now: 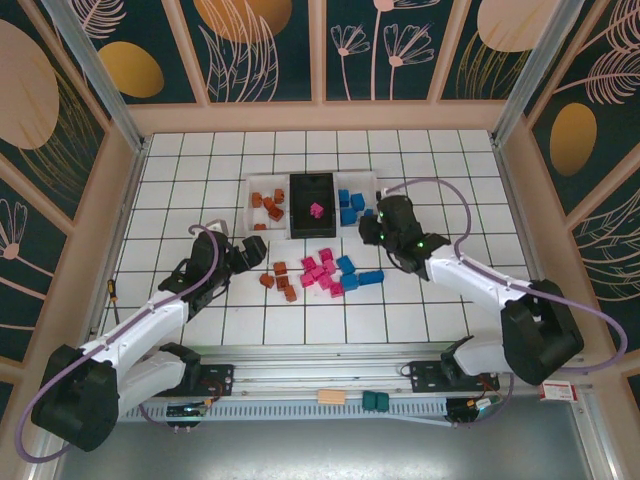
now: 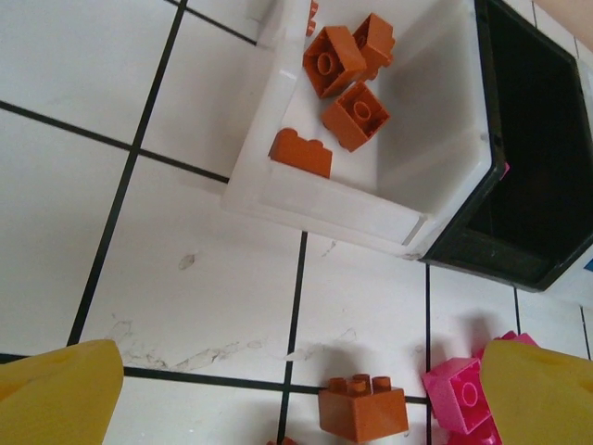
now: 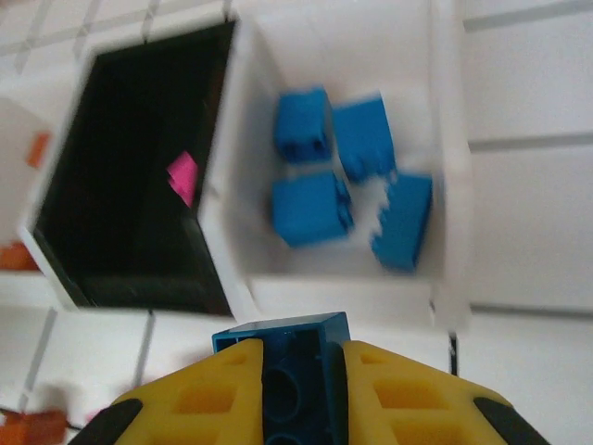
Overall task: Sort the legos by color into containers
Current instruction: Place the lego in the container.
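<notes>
While orange bricks are kept in the left bin, a pink brick in the black bin and four blue bricks in the right bin, a further blue brick is pinched by the right gripper just before that bin, and the left gripper is spread wide, empty.

Blue lego in right hand

1. A white tiled tabletop with dark grid lines fills the middle of the top view.
2. At upper centre, three joined rectangular plastic bins stand on it in a row: a translucent white left bin, a black middle bin and a translucent white right bin.
3. Just below the bins, loose small plastic bricks lie on the tiles. The brown-orange bricks are on the left, the magenta-pink bricks in the centre and the blue bricks on the right, with pink and blue touching.
4. At the left edge lies a thin dark stick-like object, too small to identify.
5. In the left wrist view, grey scuff marks cross a tile at lower centre.
</notes>
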Tool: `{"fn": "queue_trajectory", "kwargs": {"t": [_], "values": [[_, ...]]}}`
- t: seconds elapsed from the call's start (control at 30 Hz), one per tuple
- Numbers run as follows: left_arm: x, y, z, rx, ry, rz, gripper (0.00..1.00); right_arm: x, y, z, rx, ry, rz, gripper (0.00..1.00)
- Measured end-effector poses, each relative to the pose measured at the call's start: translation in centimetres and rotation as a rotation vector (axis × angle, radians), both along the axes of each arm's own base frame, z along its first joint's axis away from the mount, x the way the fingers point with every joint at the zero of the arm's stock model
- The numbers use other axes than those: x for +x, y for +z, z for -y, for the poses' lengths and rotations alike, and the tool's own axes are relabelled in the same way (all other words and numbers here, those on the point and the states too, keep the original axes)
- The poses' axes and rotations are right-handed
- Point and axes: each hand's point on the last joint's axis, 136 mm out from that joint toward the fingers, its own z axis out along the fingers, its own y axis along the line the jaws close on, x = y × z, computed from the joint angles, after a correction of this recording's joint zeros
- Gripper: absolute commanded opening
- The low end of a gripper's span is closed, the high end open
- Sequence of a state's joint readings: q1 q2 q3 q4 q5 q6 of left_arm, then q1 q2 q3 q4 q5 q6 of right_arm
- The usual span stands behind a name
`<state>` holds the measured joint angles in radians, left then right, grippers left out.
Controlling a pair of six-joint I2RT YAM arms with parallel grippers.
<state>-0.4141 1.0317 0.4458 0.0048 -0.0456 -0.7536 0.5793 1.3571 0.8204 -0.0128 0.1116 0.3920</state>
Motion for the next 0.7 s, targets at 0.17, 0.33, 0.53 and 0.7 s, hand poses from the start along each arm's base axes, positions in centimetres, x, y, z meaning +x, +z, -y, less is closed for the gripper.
{"fn": "queue_trajectory", "kwargs": {"t": [0.17, 0.33, 0.53, 0.7], "values": [[-0.7, -0.8, -0.1, -0.001, -0.010, -0.018, 0.98, 4.8, 1.0, -1.6, 0.000, -0.010, 0.040, 0.22], [-1.0, -0.3, -0.1, -0.010, -0.013, -0.003, 0.98, 8.8, -2.9, -1.3, -0.041, -0.050, -0.015, 0.31], [-1.8, -0.7, 0.1, -0.022, -0.036, -0.022, 0.93, 10.0, -5.0, -1.5, -0.047, -0.047, -0.048, 0.56], [-3.3, -2.2, 1.9, -0.004, -0.102, -0.071, 0.85, 9.9, -2.3, -2.0, 0.005, -0.033, 0.013, 0.59]]}}
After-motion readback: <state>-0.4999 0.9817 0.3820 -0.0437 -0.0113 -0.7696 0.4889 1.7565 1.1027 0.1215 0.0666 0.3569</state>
